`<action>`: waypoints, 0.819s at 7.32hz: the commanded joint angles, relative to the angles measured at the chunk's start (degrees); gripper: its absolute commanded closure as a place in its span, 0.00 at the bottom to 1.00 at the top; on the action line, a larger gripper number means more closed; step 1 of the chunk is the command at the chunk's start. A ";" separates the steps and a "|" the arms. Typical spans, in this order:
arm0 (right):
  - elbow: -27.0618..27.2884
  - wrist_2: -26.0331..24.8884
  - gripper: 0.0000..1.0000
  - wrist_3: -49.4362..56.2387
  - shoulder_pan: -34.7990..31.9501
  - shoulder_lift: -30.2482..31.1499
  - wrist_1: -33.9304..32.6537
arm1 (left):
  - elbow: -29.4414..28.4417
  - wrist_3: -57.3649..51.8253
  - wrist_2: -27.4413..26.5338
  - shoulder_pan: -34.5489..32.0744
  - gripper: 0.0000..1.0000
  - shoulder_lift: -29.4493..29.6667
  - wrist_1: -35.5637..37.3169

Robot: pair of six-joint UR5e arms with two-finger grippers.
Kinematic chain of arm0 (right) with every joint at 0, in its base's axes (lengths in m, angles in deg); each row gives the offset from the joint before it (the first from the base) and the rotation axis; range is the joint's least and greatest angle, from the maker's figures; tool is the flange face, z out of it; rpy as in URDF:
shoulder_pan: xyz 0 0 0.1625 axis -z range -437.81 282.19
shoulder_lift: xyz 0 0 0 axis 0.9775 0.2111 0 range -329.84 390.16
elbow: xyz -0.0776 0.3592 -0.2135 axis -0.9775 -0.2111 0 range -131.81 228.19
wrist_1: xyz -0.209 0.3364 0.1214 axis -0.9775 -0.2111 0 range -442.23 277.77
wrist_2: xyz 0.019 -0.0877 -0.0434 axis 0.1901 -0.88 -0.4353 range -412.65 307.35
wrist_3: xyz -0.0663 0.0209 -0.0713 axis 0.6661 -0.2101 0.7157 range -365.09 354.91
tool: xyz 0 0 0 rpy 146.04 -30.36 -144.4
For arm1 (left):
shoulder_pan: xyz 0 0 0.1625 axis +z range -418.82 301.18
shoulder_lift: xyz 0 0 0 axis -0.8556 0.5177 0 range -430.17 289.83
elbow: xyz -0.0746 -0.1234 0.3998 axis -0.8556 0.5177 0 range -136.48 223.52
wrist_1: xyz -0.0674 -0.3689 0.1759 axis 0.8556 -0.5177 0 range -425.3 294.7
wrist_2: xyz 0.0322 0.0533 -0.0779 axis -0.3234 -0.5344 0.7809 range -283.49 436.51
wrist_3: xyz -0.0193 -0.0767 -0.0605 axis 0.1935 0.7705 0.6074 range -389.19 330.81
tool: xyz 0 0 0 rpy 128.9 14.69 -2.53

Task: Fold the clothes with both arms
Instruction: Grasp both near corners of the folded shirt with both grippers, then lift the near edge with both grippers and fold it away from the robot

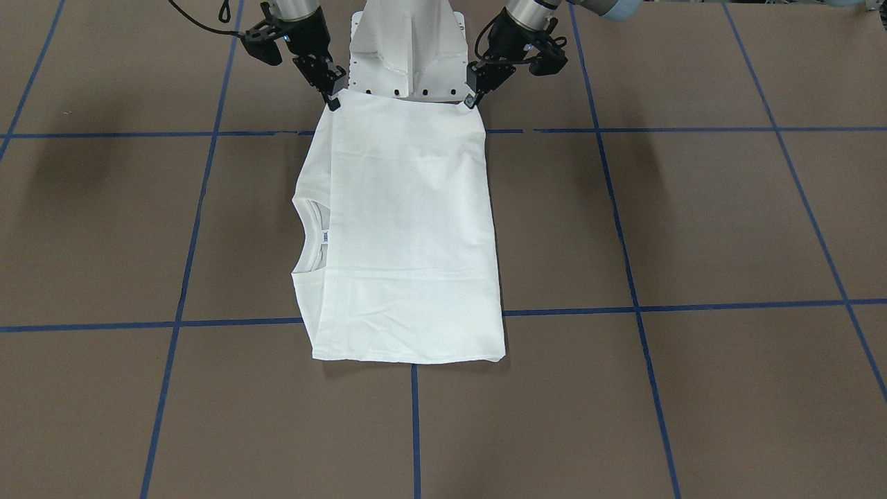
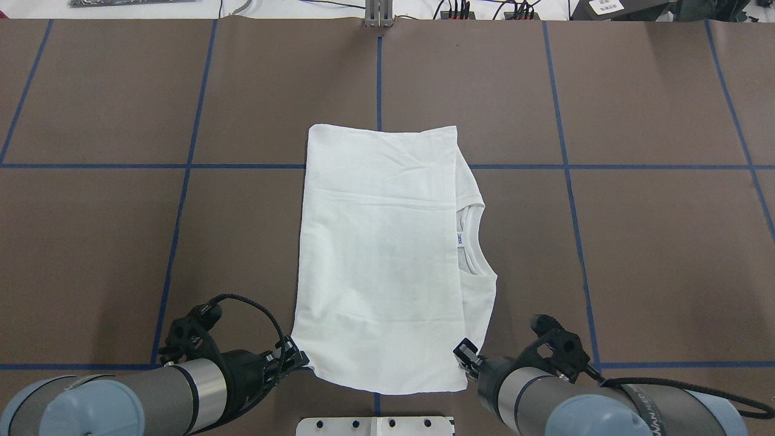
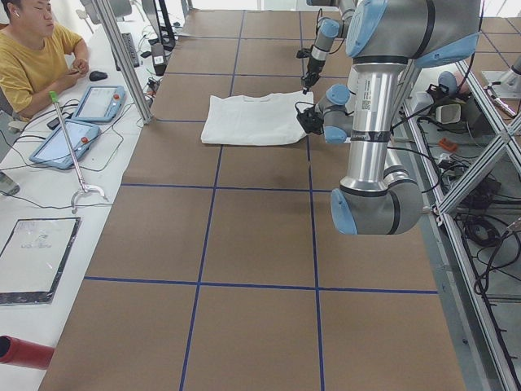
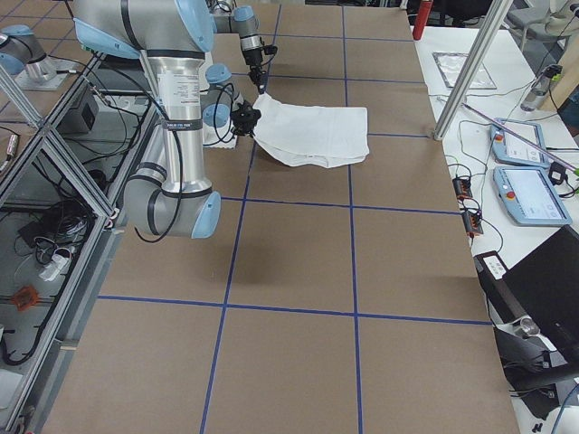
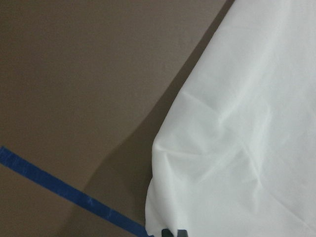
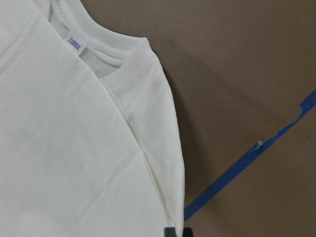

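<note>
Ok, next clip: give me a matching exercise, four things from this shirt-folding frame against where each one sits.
Things:
1. left pincer
2. right pincer
3. collar label
4. white pedestal

Places:
A. at the T-shirt corner nearest the robot, on the collar side
B. between the two arms, at the robot's edge of the table
C. at the T-shirt corner nearest the robot, on the side away from the collar
D. inside the neckline, beside the folded edge

Pairs: 1-C, 2-A, 3-D, 4-B

overhead from behind, front view opposite, two end-on side views, wrist cameras close, all sharing t-shirt point(image 2: 375, 254)
</note>
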 commanded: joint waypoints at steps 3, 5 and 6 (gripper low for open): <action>2.95 7.58 1.00 4.67 -13.55 -1.09 0.09 | 4.41 -10.18 3.32 -9.77 1.00 6.02 5.88; -5.45 13.83 1.00 8.65 -21.21 -8.27 0.09 | -6.18 -13.35 7.88 -16.81 1.00 16.11 8.35; -9.41 16.12 1.00 12.23 -24.38 -11.09 0.09 | -9.63 -15.81 8.16 -20.41 1.00 17.46 7.92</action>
